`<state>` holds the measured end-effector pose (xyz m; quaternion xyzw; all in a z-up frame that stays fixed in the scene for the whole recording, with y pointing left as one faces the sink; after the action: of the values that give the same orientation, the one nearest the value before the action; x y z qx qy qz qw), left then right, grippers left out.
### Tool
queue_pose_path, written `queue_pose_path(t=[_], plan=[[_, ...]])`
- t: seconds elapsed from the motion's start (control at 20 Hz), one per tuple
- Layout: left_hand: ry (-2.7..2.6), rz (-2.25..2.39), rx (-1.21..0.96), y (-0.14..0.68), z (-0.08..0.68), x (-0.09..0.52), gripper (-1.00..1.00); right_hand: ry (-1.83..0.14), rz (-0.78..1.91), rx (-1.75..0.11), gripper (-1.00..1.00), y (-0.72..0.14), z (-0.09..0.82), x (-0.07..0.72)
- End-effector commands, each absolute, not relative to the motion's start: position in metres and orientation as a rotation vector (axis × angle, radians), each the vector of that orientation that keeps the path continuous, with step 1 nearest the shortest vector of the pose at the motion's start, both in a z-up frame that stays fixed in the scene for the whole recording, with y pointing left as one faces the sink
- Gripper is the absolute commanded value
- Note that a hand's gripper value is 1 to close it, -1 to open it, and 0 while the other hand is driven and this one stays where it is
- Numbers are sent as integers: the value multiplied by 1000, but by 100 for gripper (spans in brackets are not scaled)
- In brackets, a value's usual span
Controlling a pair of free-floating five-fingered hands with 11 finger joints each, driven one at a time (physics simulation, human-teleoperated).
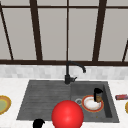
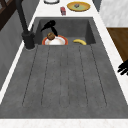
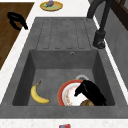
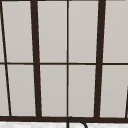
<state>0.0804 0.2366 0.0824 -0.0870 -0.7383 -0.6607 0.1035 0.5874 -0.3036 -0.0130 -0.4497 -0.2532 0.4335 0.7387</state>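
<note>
right hand point(image 3: 91, 93) over the orange-rimmed white plate point(image 3: 68, 96) in the sink basin, fingers still open by a small brown round lump point(image 2: 51, 36) | I'd lift straight up (plate may slide) | left hand point(image 1: 38, 123) idle at front edge, fingers curled

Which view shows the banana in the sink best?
The right side view: the banana lies whole on the basin floor, left of the plate. The left side view shows it smaller, far off. In front, the sink's front rim hides nearly all of it.
</note>
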Motion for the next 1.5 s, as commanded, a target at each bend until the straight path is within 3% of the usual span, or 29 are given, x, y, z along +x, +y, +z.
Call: queue_pose_path(t=[0.0, 0.7, 1.45], plan=[[-2178, -1949, -257, 237, 82, 80, 0, -496, 993, -965, -100, -325, -15, 583], [-2178, -1949, -257, 237, 82, 80, 0, -569, 1199, -861, -100, -331, -31, 577], [-2178, -1949, -257, 237, 82, 80, 0, -637, 1228, -643, -100, -353, -104, 599]])
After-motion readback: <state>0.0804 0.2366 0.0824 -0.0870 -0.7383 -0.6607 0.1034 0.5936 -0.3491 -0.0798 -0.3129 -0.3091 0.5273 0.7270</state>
